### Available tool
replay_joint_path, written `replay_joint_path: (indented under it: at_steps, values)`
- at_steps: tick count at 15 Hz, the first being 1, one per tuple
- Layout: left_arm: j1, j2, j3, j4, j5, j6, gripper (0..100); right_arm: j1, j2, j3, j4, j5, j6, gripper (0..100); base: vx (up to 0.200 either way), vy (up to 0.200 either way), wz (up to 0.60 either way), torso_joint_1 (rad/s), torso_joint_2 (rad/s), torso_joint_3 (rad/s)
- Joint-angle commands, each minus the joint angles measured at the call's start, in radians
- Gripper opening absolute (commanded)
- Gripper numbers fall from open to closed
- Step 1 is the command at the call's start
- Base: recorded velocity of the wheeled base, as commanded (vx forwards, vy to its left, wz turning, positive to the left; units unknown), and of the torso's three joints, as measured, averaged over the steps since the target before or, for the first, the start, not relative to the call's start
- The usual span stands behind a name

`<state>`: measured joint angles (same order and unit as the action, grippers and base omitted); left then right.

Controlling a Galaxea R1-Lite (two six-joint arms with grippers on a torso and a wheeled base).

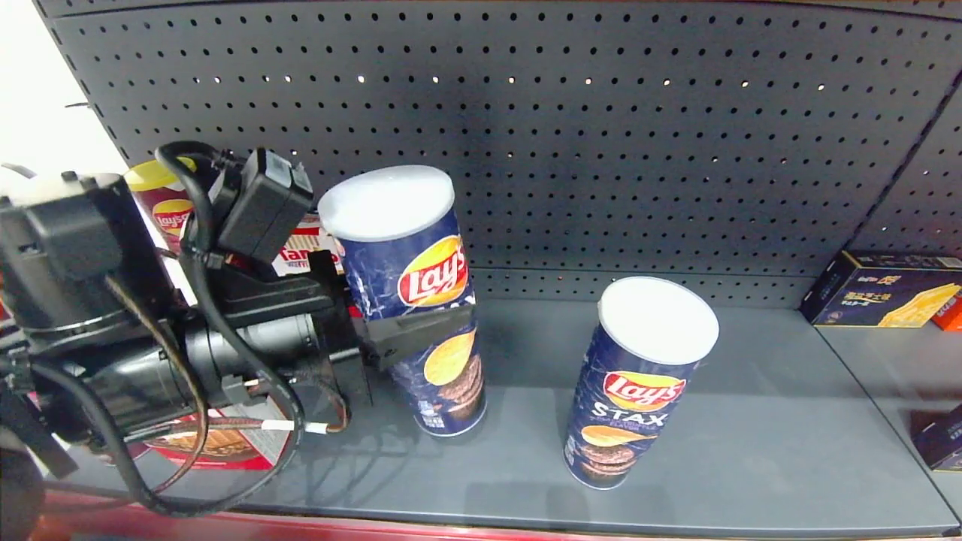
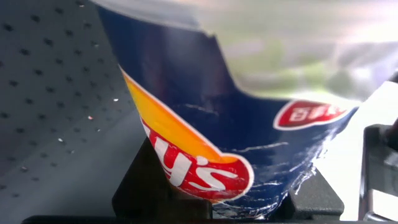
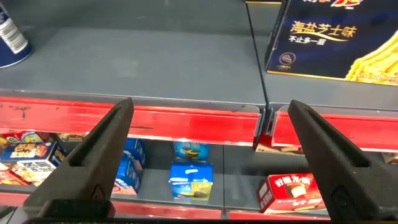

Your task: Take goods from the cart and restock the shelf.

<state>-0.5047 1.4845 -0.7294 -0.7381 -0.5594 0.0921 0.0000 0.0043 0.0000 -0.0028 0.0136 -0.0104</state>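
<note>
While the left gripper is clamped across the middle of a blue chip can, that can stands on the left part of the shelf, upright or nearly so. Its base looks down on the deck, though contact can't be confirmed. A second blue can stands to the right and a little nearer, well apart. A red-and-yellow can and a white pack sit behind the arm at far left. Judgement: placing step, close to letting go. To do it well, confirm the base sits flat before the fingers spread, open slowly so neither pad drags the can over, then back the arm straight out to the left, not toward the near edge. Tall, light and narrow-footed, so it likely tips easily. The right gripper hangs spread wide and empty before the red shelf edge, off to the right near a dark blue box.
</note>
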Motion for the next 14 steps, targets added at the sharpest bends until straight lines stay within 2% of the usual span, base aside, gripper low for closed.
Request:
replay_joint_path:
  at_steps: [1,2,3,5,7,9,14]
  values:
    - [0.034,0.050,-0.070,0.043,0.016,0.000,0,0.000,0.002,0.000,0.000,0.000,0.000,100,0.000,0.000,0.00,0.000,0.00,0.000]
    - [0.035,0.057,-0.071,0.042,0.049,0.000,0,0.000,0.002,0.000,0.000,0.000,0.000,100,0.000,0.000,0.00,0.000,0.00,0.000]
    - [0.038,0.062,-0.094,0.049,0.055,-0.009,0,0.000,0.003,0.000,0.000,0.000,0.000,100,0.000,0.000,0.00,0.000,0.00,0.000]
    - [0.041,0.063,-0.110,0.065,0.050,-0.012,0,0.000,0.002,0.000,0.000,0.000,0.000,100,0.000,0.000,0.00,0.000,0.00,0.000]
    - [0.032,0.062,-0.160,0.157,0.041,0.006,0,0.000,0.002,0.000,0.000,0.000,0.000,100,0.000,0.000,0.00,0.000,0.00,0.000]
    - [-0.003,0.065,-0.179,0.166,0.029,0.011,0,0.000,0.002,0.000,0.000,0.000,0.000,100,0.000,0.000,0.00,0.000,0.00,0.000]
    - [-0.002,0.143,-0.237,0.192,0.010,0.014,0,0.000,0.002,0.000,0.000,0.000,0.000,100,0.000,0.000,0.00,0.000,0.00,0.000]
